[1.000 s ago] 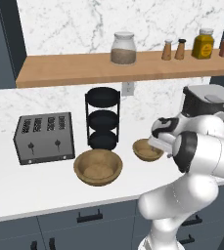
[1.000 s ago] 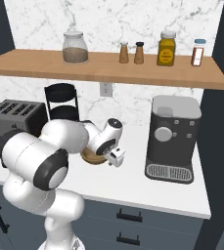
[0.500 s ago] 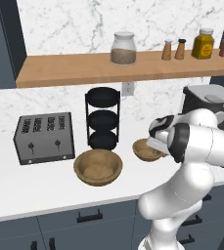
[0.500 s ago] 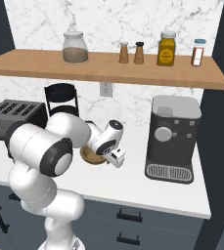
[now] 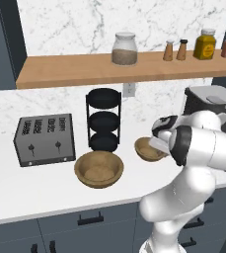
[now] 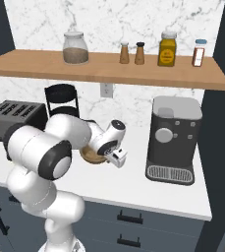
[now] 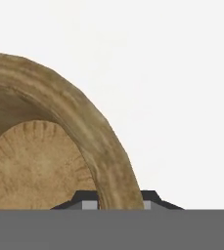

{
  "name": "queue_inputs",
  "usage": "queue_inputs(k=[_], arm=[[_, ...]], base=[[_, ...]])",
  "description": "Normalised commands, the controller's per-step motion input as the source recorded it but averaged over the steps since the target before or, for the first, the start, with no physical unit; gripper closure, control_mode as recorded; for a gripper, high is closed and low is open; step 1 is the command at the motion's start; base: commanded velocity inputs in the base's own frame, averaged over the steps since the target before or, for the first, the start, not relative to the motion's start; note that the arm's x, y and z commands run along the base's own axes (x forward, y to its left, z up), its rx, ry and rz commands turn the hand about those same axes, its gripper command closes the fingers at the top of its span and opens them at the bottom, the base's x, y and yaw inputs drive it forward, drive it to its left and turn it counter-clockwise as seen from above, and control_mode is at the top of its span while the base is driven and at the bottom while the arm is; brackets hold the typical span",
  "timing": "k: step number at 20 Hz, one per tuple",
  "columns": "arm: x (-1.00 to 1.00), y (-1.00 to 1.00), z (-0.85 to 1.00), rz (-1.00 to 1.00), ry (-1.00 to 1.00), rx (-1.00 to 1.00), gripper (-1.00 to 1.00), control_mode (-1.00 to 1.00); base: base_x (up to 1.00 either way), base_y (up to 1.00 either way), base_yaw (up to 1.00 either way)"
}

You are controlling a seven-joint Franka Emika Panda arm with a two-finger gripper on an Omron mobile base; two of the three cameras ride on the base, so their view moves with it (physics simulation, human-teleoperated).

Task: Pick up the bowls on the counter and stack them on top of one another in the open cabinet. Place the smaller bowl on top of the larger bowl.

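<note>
The gripper (image 7: 116, 202) sat low at the small shallow brown wooden bowl (image 5: 149, 148), its two dark tips straddling the bowl's rim wall in the hand view, one tip inside, one outside; they looked clamped on the rim. In the left base view the gripper (image 5: 157, 143) was at that bowl's right edge, bowl apparently just lifted off the long white bench (image 5: 40, 190), just right of the black three-tier tray stand (image 5: 103, 118). The wide deep brown wooden bowl (image 5: 98, 169) lay w/ its mouth up, nearer the bench front, left of the small one and apart from it, beside the silver toaster (image 5: 44, 139). The light-brown wooden shelf board (image 5: 75, 71), i.e. the open cabinet, carried a glass jar (image 5: 124, 48) and shakers but no bowls yet. Step in hand, as judged: lifting the small bowl. Next move prob. needs a continued straight lift clear of the stand and the black coffee machine (image 6: 175, 139).
</note>
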Motion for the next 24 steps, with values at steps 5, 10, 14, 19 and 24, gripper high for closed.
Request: queue_inputs(k=[5,10,14,19,24], arm=[[-0.59,0.31,0.72,0.00,-0.25,0.00,1.00,-1.00],[-0.63,0.45,1.00,0.04,-0.08,0.00,1.00,-1.00],[-0.36,0.68,0.84,0.09,0.00,0.00,1.00,-1.00],[-0.24,0.62,0.36,0.13,0.03,0.00,1.00,-1.00],[-0.20,0.75,0.19,0.11,0.00,0.00,1.00,-1.00]], base=[[0.00,0.00,0.00],[0.00,0.00,0.00],[0.00,0.00,0.00],[0.00,0.00,0.00],[0.00,0.00,0.00]])
